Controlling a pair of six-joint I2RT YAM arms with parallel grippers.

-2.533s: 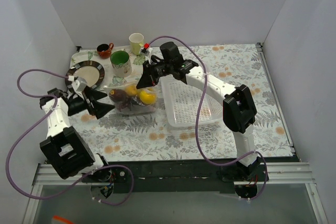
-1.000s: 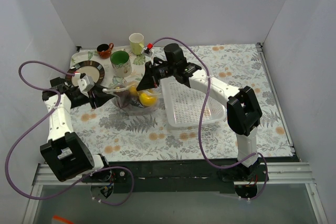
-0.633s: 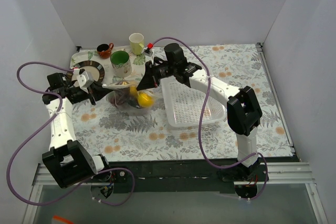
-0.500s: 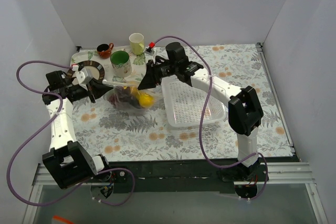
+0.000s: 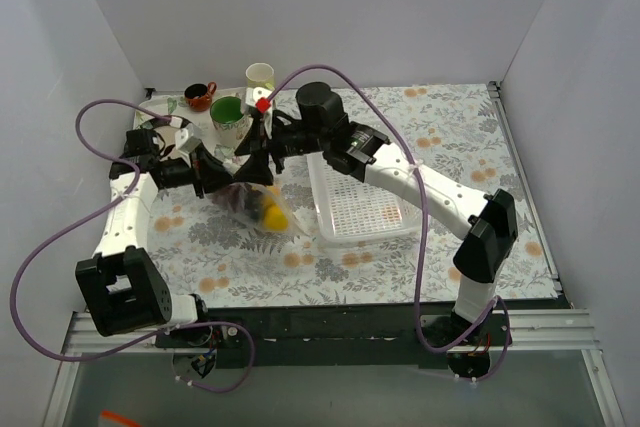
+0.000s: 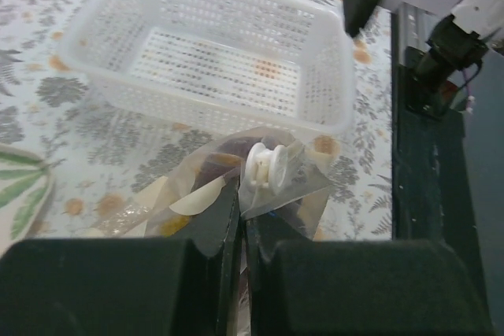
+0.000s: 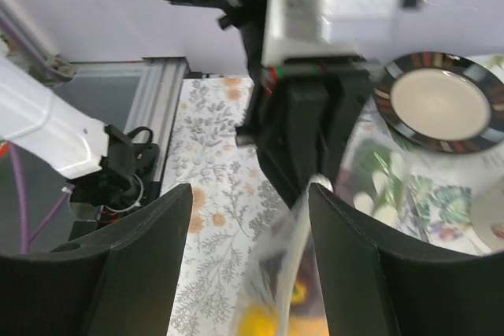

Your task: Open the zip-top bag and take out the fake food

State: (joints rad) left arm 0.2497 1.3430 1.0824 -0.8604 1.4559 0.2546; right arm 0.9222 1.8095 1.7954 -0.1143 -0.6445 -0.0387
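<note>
**Grip just switched sides**

Compared to a second ago, the left gripper (image 5: pixel 207 169) has swung in toward the middle. It's pinched fully closed on the top edge of the bag (image 5: pixel 250 203), right by the white slider (image 6: pixel 264 166). The bag now hangs from it just left of the basket (image 5: pixel 365 237), with the lemon (image 5: pixel 271 215) slid to the bottom. The right gripper (image 5: pixel 256 155) has let go. Its jaws are spread wide, with the bag edge loose between them.

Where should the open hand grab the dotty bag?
Probably the loose top lip of the zip-top bag, beside the white slider, opposite where the left gripper pinches. The right gripper should come from the right, nearly level, a finger each side, because the film stands thin there and the fake food sags below.
</note>
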